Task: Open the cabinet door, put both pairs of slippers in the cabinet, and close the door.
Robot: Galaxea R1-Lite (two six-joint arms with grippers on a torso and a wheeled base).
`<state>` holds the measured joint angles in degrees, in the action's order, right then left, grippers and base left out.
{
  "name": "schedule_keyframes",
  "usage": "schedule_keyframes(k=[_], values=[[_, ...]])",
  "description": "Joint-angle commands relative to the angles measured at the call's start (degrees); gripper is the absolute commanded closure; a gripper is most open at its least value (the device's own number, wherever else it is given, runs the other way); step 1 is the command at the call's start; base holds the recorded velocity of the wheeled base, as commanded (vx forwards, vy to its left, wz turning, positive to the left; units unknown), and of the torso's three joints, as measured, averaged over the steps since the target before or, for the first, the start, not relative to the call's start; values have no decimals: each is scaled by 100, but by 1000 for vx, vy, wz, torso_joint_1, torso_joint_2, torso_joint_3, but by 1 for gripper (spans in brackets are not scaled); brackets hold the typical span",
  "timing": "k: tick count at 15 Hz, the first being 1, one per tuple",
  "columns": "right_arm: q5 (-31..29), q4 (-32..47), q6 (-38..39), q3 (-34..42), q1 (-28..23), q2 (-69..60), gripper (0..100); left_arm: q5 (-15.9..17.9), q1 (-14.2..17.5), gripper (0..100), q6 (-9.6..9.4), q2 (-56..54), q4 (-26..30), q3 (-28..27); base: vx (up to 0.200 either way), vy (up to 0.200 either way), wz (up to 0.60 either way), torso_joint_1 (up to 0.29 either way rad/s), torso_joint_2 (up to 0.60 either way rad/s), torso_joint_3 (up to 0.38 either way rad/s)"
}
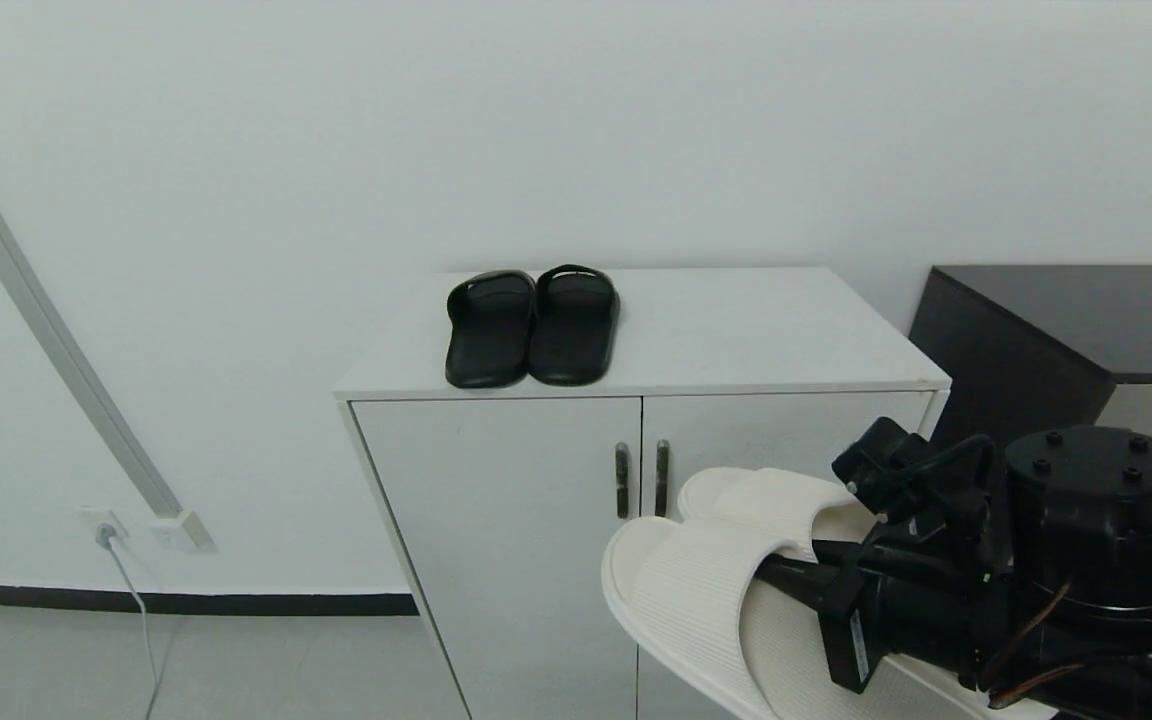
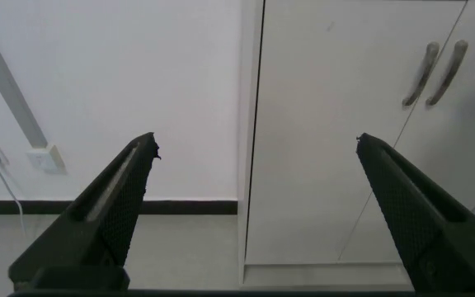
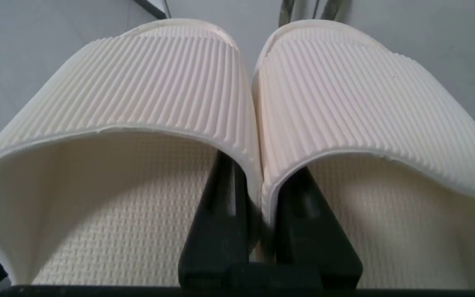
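Cabinet: white cabinet [image 1: 736, 340] against the far wall. Both doors [image 1: 506, 540] are shut, and the two handles [image 1: 622, 480] sit side by side at the middle seam.
Black slippers: the pair [image 1: 533, 327] lies side by side on the cabinet top, left of centre and near the front edge.
White slippers: the pair [image 1: 706, 590] is held in the air in front of the right door, below the handles and apart from the cabinet.
Right pincer: the right pincer [image 3: 258, 239] has one finger inside each white slipper and clamps their adjoining side walls together, so it carries both.
Left pincer: the left pincer [image 2: 256, 144] is spread wide and holds nothing. It is low and faces the left door and the cabinet's left edge, touching neither.
Beside cabinet: a dark desk [image 1: 1086, 320] stands to the right.
Done, by judgement: one pair is picked up and nothing is stowed.
Left to do: open a door, place the white pair inside, fetch the black pair from the top and place it inside, then close the door.
Next move, by judgement: the free left pincer is the likely one to take a handle, since the right one is full.
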<state>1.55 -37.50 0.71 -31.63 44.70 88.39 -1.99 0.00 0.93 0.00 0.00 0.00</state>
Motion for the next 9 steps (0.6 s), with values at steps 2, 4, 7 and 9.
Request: schedule_keyframes(k=[2, 4, 7, 9], values=[[-5, -12, 0, -1, 3, 73, 100, -3, 0, 0, 4, 0, 0, 0, 0, 0, 0, -188, 505, 327], [-5, -21, 0, 26, 3, 82, 100, -3, 0, 0, 4, 0, 0, 0, 0, 0, 0, -168, 505, 327], [3, -29, 0, 35, 3, 82, 100, -3, 0, 0, 4, 0, 0, 0, 0, 0, 0, -157, 487, 330], [3, -29, 0, 43, 3, 90, 100, -3, 0, 0, 4, 0, 0, 0, 0, 0, 0, -134, 476, 334]])
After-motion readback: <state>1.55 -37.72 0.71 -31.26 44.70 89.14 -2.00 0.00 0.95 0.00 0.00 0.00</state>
